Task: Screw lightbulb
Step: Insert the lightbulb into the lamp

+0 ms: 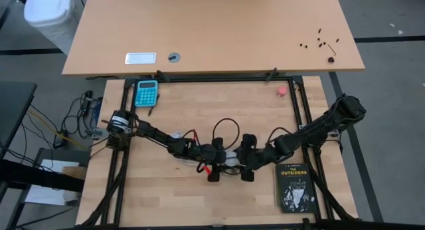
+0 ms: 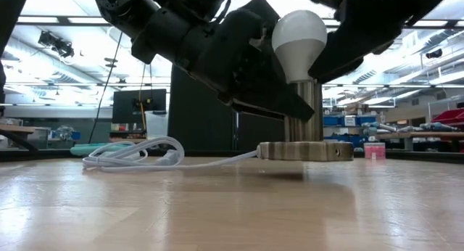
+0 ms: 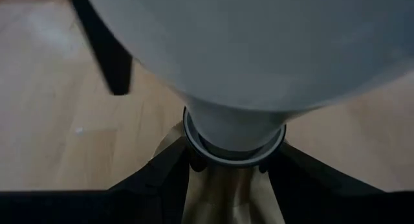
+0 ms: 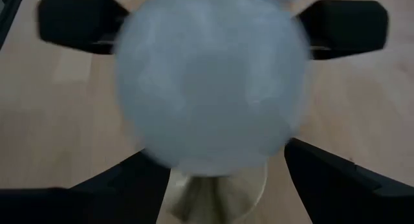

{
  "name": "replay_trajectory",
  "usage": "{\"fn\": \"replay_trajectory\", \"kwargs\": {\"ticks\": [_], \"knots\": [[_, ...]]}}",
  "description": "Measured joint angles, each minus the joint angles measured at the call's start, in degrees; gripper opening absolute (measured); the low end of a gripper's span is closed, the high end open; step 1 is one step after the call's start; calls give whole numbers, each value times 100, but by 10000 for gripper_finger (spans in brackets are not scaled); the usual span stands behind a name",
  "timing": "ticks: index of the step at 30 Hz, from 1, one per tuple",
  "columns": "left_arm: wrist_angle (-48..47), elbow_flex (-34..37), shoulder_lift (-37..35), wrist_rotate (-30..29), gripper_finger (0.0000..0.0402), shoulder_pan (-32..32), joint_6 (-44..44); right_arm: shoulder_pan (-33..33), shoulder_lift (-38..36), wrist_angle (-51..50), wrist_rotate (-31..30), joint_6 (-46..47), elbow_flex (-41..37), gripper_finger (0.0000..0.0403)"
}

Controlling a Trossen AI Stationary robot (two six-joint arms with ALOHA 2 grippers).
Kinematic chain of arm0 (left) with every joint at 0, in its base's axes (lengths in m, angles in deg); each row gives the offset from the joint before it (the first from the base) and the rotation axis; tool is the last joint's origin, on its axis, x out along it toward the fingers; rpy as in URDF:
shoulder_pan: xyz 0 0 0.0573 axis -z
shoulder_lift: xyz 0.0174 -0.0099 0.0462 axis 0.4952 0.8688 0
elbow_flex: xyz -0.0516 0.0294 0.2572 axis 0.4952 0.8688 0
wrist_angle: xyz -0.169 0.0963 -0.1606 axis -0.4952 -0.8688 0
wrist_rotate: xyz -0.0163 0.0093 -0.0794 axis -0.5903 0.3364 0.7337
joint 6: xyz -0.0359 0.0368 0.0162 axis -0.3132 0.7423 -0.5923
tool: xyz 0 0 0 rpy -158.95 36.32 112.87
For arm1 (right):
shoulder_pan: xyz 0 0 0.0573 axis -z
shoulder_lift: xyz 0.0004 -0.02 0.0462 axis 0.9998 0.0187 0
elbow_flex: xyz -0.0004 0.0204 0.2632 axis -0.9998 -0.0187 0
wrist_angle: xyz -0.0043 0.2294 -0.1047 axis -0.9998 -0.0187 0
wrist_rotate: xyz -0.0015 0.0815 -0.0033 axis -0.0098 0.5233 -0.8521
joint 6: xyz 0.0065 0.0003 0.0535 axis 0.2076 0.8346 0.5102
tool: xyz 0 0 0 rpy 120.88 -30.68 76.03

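Wood-plank counter (image 1: 199,210) inside black frame. Second light-wood desk (image 1: 219,30) behind it; white bin (image 1: 50,14) at its corner. Grey floor (image 1: 392,123). Low view: ceiling strip lights (image 2: 58,20), dark monitor (image 2: 138,106), cluttered shelves (image 2: 428,124).

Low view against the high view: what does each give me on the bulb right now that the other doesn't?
Only the low view shows the lightbulb standing upright in the silvery socket post, its disc base held slightly off the table, and the white cord coiled beside it. Only the high view shows the black book. Both show the two arms meeting at the bulb.
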Motion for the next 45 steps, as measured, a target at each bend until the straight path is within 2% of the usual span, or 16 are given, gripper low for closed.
{"fn": "replay_trajectory", "kwargs": {"ticks": [3,13,27,45], "knots": [[-135,0,0,48,193,0,0,90,7,-262,160,62,118,308],[-225,-2,2,149,193,-13,-24,68,257,-1824,350,114,1239,308],[-336,-2,2,147,193,-15,-334,173,1123,-2353,537,69,2178,308],[-313,-2,2,225,193,-15,-341,290,1191,-2448,698,107,2236,308]]}}
